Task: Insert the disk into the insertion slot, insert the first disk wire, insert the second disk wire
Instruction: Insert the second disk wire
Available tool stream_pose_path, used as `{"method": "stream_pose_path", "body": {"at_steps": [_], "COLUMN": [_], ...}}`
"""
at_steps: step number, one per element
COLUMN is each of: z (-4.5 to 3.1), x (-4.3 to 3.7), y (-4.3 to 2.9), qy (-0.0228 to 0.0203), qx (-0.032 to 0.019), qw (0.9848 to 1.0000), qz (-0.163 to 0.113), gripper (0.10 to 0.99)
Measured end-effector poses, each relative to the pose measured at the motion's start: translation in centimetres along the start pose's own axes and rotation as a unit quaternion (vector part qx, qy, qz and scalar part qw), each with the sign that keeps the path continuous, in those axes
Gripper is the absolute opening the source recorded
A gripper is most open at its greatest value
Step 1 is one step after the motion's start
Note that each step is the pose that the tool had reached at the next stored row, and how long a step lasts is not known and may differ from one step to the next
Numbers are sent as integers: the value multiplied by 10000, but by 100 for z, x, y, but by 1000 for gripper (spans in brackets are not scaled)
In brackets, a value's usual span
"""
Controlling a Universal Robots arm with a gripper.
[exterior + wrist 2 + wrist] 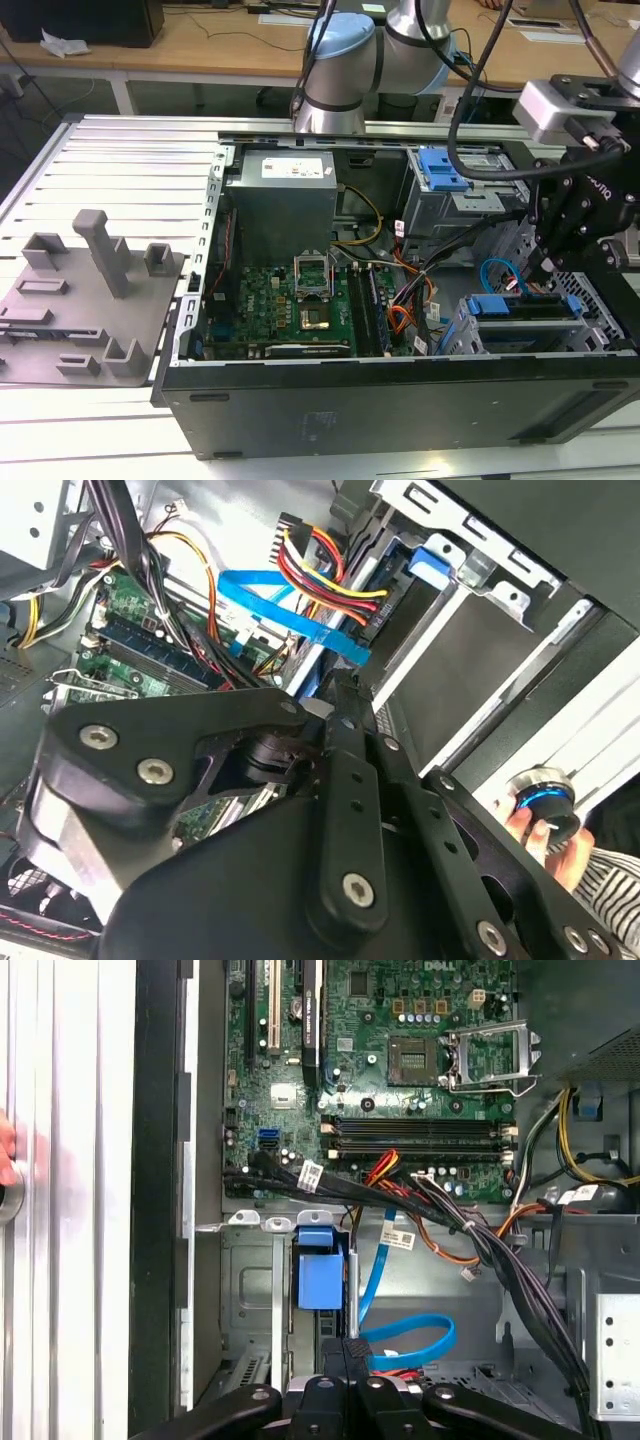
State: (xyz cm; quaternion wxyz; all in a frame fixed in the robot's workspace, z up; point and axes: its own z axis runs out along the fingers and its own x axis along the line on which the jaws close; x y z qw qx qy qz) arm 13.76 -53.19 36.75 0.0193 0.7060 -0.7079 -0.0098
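Note:
The disk [525, 306], edged by its blue carrier, lies inside the insertion slot [462, 335], a silver cage at the case's front corner on the exterior view's right. The carrier's blue tab [320, 1272] sticks out of the cage [250, 1290]. A red, yellow and black wire bundle [325, 580] ends in a plug at the disk's back edge. The second disk wire [405, 1335], flat and light blue, loops beside it [270, 595]. My gripper [346, 1352] is shut on this wire's end, close against the disk's back edge [545, 268].
The open case [400, 400] lies on a slatted metal table, motherboard [400, 1050] facing up. A taller grey cage with a blue latch [440, 170] stands behind the disk. Black cable bundles [500, 1260] run past the gripper. A person's hand [545, 830] holds a knob beside the case.

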Motion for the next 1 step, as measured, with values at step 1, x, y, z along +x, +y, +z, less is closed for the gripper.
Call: {"method": "stream_pose_path", "body": {"at_steps": [1], "z": [0], "x": [0], "y": [0], "qy": [0], "qx": [0], "qw": [10000], "qz": [0], "gripper": [106]}}
